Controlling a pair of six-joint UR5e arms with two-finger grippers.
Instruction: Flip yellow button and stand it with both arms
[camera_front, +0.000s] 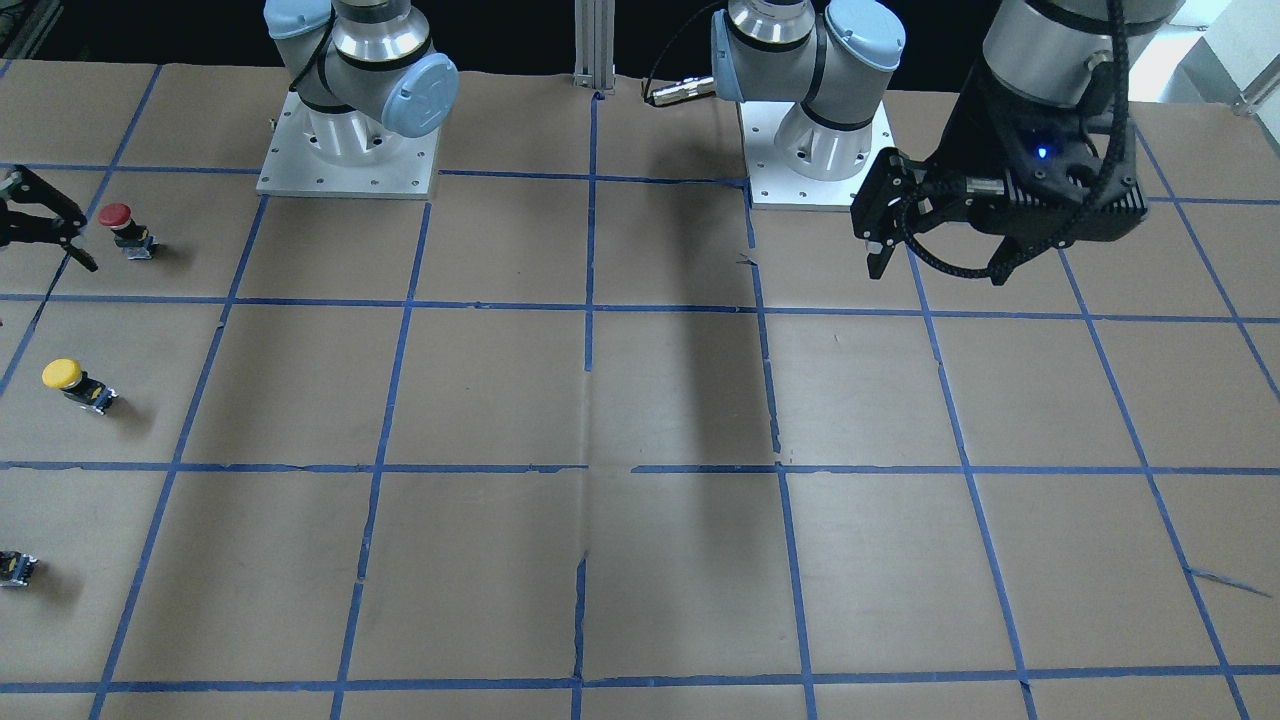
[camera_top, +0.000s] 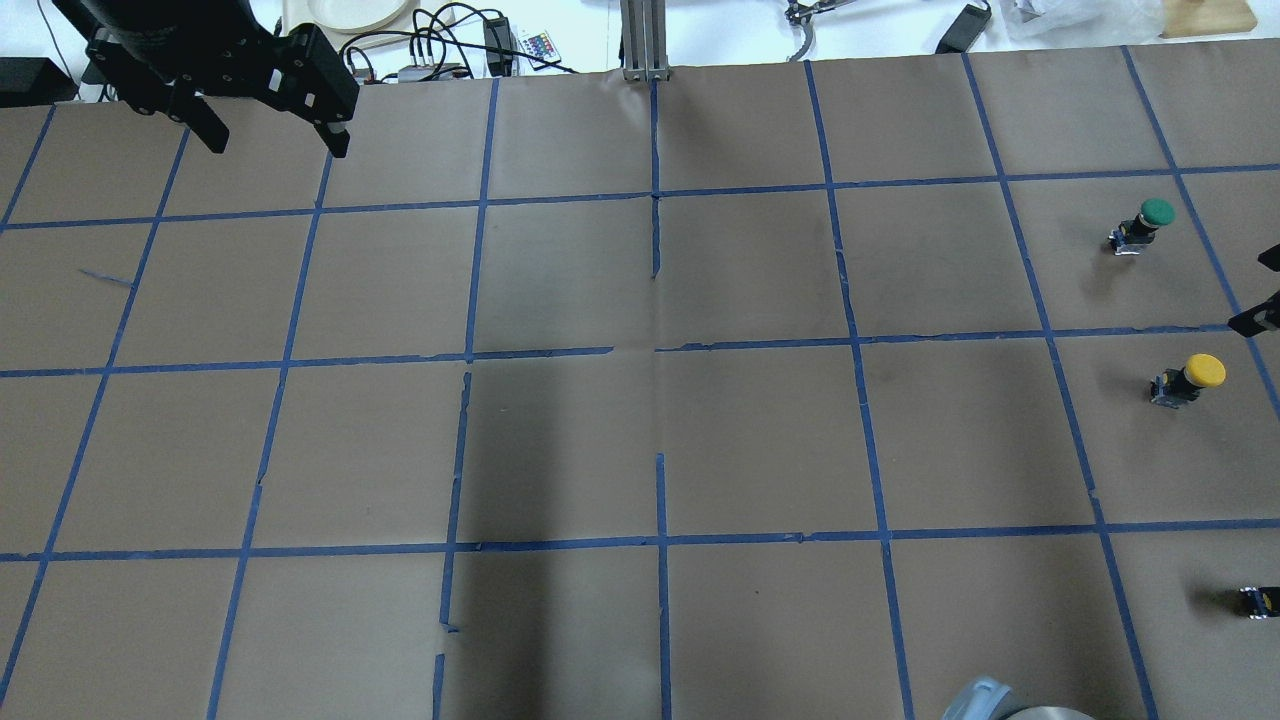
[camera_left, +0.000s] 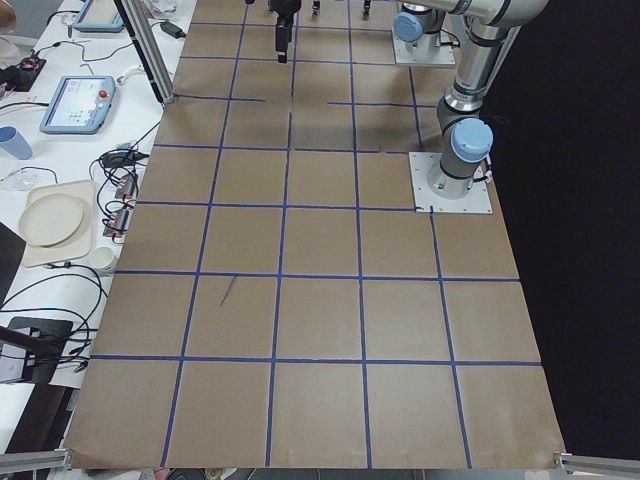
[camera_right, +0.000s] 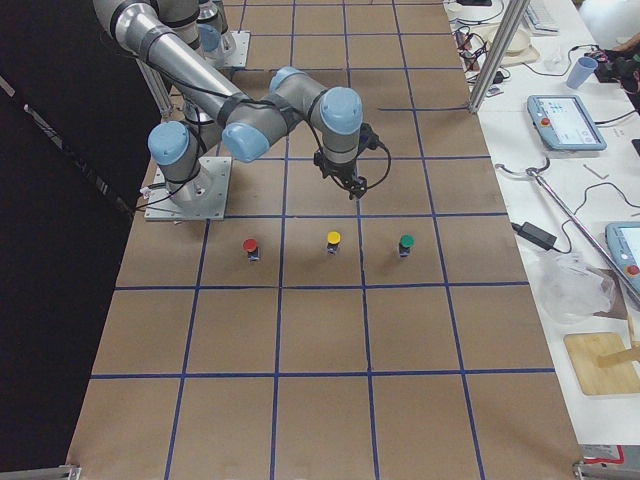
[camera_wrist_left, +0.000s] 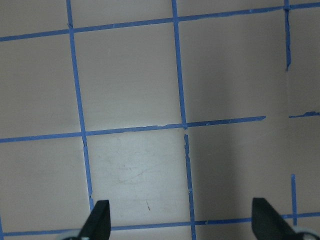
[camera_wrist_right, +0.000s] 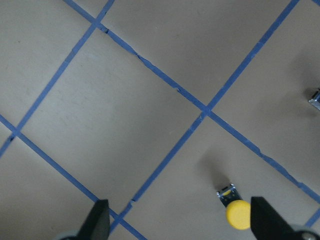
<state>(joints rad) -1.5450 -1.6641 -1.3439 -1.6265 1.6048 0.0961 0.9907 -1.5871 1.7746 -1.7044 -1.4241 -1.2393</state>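
The yellow button (camera_front: 75, 383) sits on the brown table in its right half, yellow cap up on a dark body, as the exterior right view (camera_right: 333, 242) shows. It also shows in the overhead view (camera_top: 1190, 378) and the right wrist view (camera_wrist_right: 235, 210). My right gripper (camera_wrist_right: 180, 225) is open and empty and hovers above the table, with the button just inside its right finger. It shows at the frame edge in the front view (camera_front: 90, 243) and the overhead view (camera_top: 1262, 290). My left gripper (camera_front: 935, 265) is open and empty, raised far off over the other half (camera_top: 278, 145) (camera_wrist_left: 181, 225).
A red-capped button (camera_front: 120, 225) stands on the robot's side of the yellow one, and a green-capped button (camera_top: 1145, 225) on the far side; both show in the exterior right view. Blue tape lines grid the table. Cables, plates and tablets lie beyond the table's far edge.
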